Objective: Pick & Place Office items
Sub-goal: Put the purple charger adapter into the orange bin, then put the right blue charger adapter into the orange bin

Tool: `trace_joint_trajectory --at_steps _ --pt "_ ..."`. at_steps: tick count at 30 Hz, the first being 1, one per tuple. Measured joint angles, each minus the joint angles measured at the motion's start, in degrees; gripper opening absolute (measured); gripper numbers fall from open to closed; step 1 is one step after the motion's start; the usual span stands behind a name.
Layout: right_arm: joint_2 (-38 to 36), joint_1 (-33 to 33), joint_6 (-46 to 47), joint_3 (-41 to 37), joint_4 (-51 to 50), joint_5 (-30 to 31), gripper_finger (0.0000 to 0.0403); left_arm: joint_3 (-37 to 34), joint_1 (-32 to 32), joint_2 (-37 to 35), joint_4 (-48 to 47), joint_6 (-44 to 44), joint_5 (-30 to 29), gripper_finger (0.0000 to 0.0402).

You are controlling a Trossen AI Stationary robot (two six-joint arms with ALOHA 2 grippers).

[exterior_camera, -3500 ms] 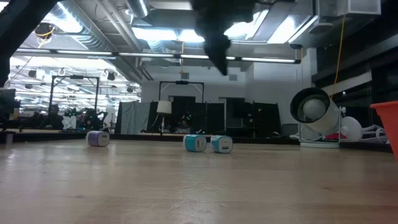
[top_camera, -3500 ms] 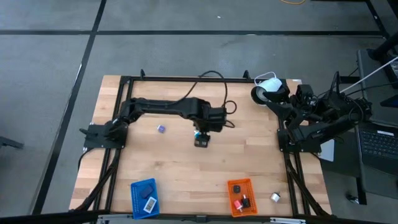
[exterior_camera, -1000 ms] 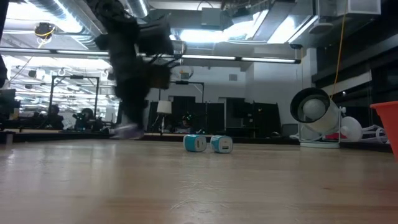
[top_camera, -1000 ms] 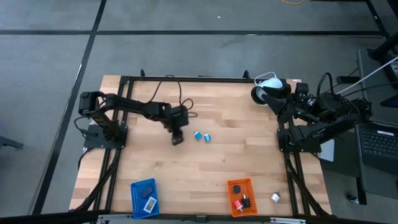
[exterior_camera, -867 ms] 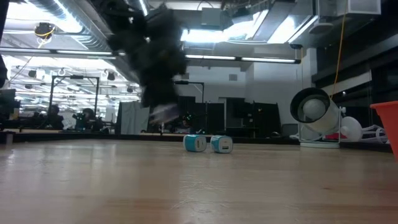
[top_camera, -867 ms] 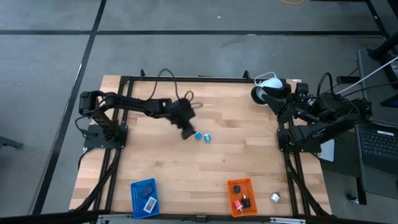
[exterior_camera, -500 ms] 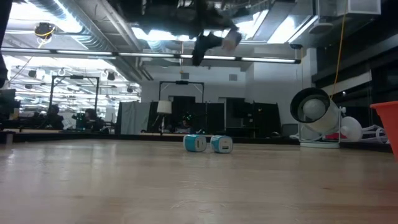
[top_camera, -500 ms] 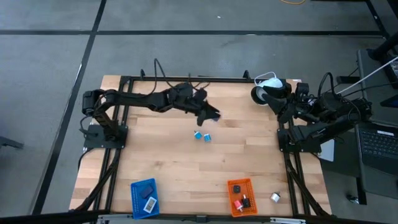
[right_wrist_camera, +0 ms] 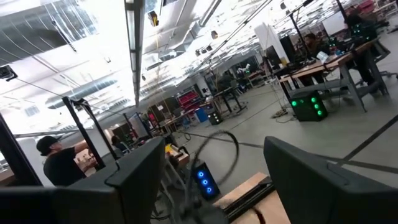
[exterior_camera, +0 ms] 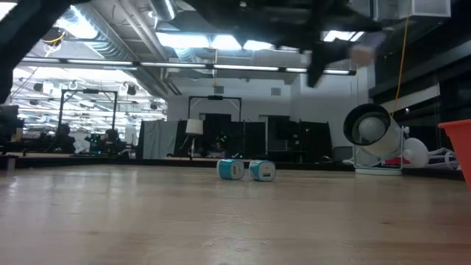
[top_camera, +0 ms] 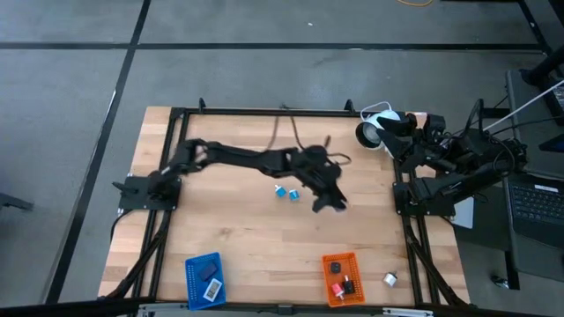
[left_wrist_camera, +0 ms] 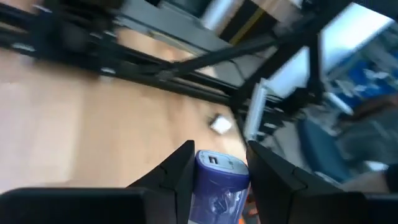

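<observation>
Pale wooden planks make up my desk, butcher-block grain inside a black metal frame, open workshop ceiling lights beyond. My left claw is out over the middle of the desk, toward the right side, and it is clamped on a small purple chunk: a rounded plastic block with a glossy face and a small slot in its end; it stands lengthwise between my two dark fingers, slotted end pointing away from my wrist. No writing on it that I can read. From above, that claw hangs just right of two light-blue chunks, which lie side by side near the desk's centre; at desk height they read as short rounded cylinders with white ends, lying on their sides and almost touching. Near the front edge sits a blue tray, mesh-walled, with a flat dark-blue rectangle and a white piece in it. Further right on that edge, an orange tray holds red and black-white bits. My right claw waits off the back right corner, fingers apart, nothing between them, beside a white round device.
</observation>
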Motion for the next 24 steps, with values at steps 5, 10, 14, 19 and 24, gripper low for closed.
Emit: trace_joint_trajectory --at_steps 5,10,14,19,24 --pt "0.0 0.0 0.1 0.0 0.0 0.0 0.0279 11.9 -3.3 9.3 -0.3 -0.4 6.8 0.0086" --pt "0.0 0.0 -0.1 0.0 -0.1 1.1 0.0279 20.3 -7.1 14.7 0.2 -0.2 16.8 0.0038" --pt "0.0 0.0 -0.1 0.0 -0.2 1.1 0.0279 21.9 -9.1 16.5 -0.8 0.1 17.3 0.0007" --pt "0.0 0.0 0.1 0.0 -0.1 1.1 0.0279 21.9 -8.5 16.1 -3.3 1.8 15.1 0.0014" --pt "0.0 0.0 0.1 0.0 0.0 1.1 0.0279 21.9 -5.6 15.8 -9.7 3.9 12.6 0.0065"
